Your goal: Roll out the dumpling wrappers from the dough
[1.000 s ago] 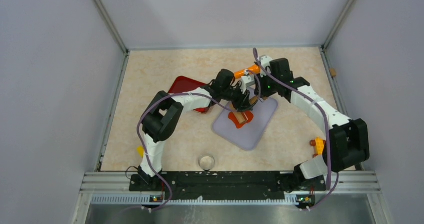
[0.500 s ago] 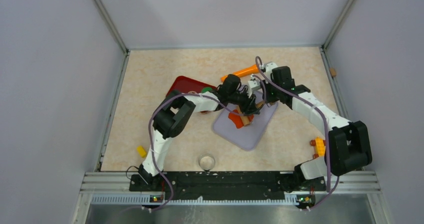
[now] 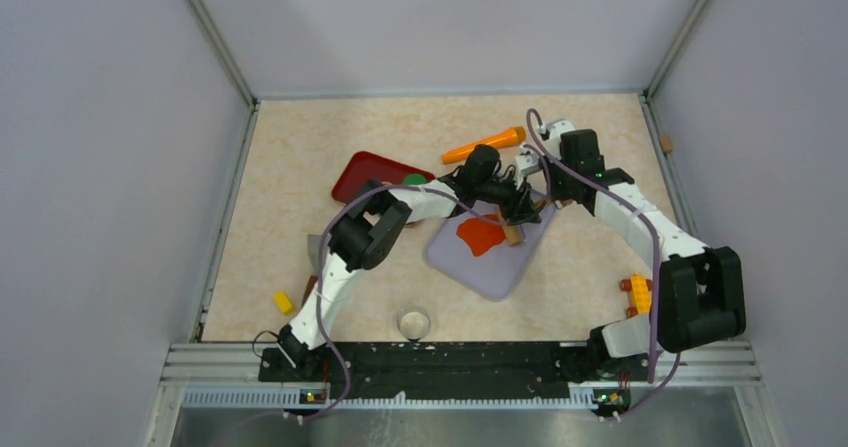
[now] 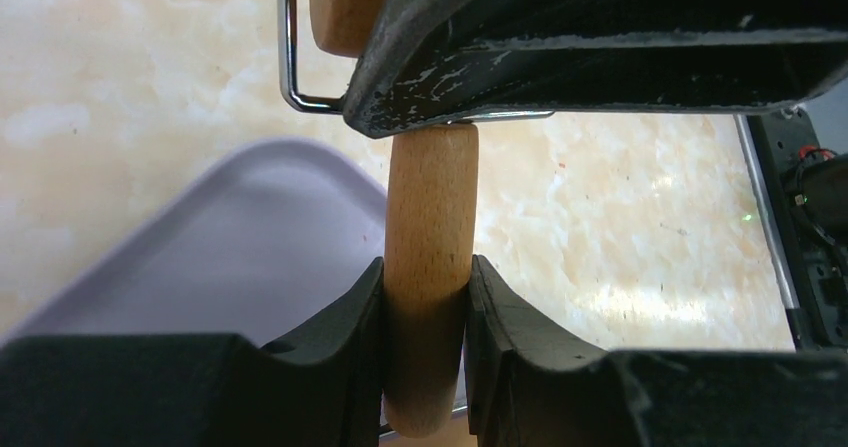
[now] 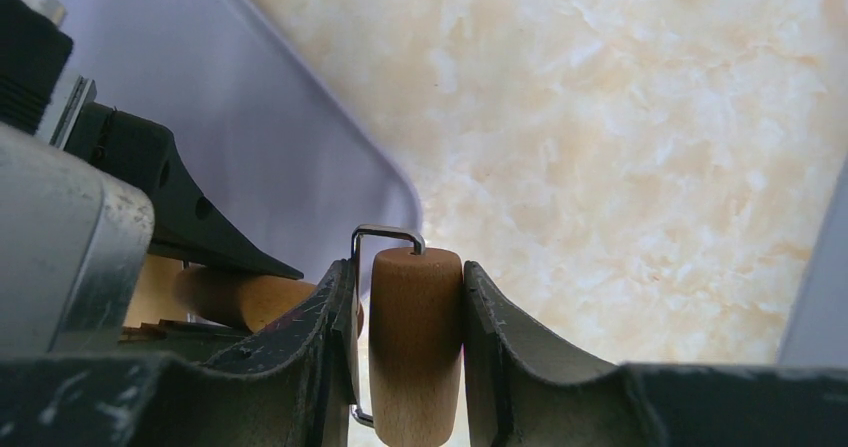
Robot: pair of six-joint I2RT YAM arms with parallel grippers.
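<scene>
The left fingers [image 4: 335, 342] pinch the handle of the wooden roller [image 4: 428, 257]; the right fingers [image 5: 500, 367] pinch its drum. The dumpling wrapper [image 3: 481, 235], orange-red, lies flat at the centre of the lavender mat [image 3: 470, 272], with the roller at its 3 o'clock.

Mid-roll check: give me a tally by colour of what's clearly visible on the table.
Red: 1, tray
Orange-red: 1, dough wrapper
Orange: 2, stick, block
Green: 1, disc
Yellow: 1, piece
Lavender: 1, board
Wood: 1, roller
Clear: 1, cup
Total: 9
</scene>
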